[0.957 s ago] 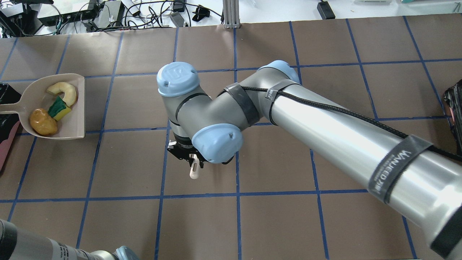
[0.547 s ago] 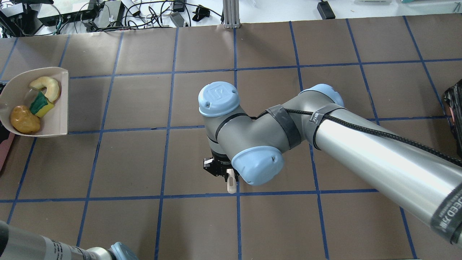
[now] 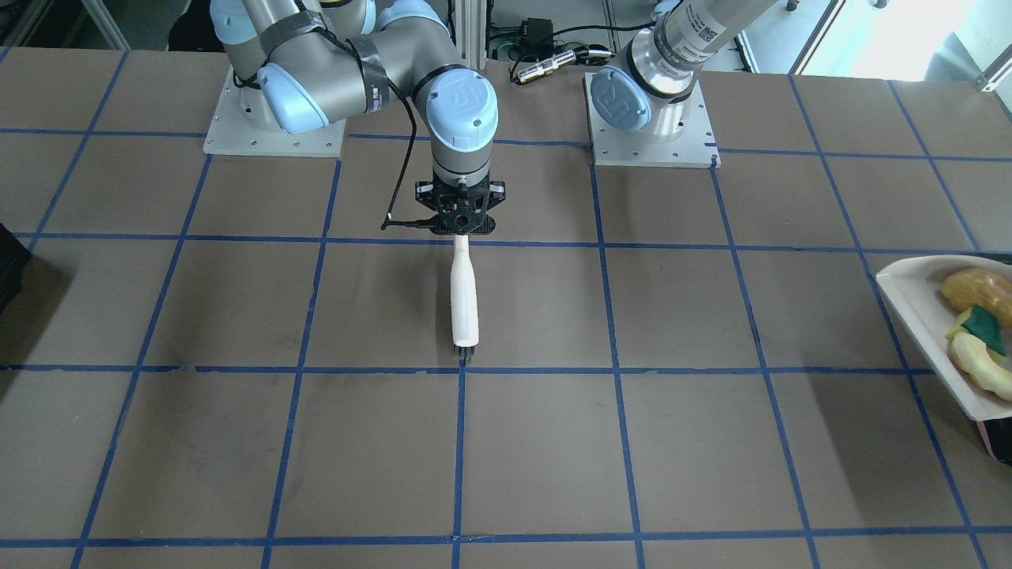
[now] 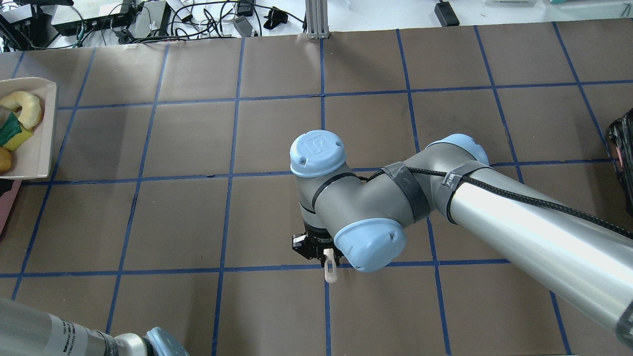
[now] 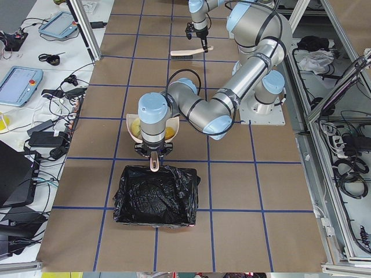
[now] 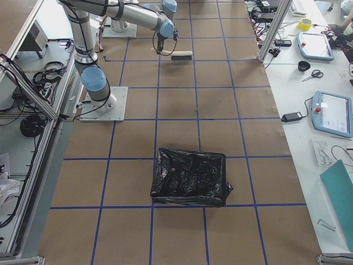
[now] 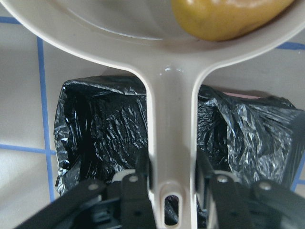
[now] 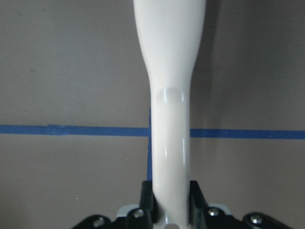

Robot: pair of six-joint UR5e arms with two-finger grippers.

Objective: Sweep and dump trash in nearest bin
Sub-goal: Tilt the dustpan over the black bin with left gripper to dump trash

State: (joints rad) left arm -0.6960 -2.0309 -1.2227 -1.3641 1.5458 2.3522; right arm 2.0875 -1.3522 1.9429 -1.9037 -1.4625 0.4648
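My left gripper (image 7: 171,187) is shut on the handle of the white dustpan (image 7: 143,33) and holds it over the far rim of the bin (image 7: 95,129). The bin is lined with crinkled black plastic and also shows in the exterior left view (image 5: 153,197). The trash lies in the dustpan (image 4: 35,148): a pale crescent (image 4: 22,106), a green-and-yellow sponge chunk (image 4: 12,133) and a tan-orange lump (image 4: 4,159). My right gripper (image 3: 461,225) is shut on the handle of the white brush (image 3: 464,296), mid-table, with the bristles just above the table.
A plain dark object (image 4: 622,148) sits at the table's opposite end. The bin's pinkish side (image 4: 7,202) shows at the overhead view's left edge. The brown table (image 4: 198,222) has a blue tape grid. Cables and equipment lie beyond the far edge.
The dustpan with the trash has moved left, half out of the overhead view toward the bin. My right arm has carried the brush right and nearer to the robot.
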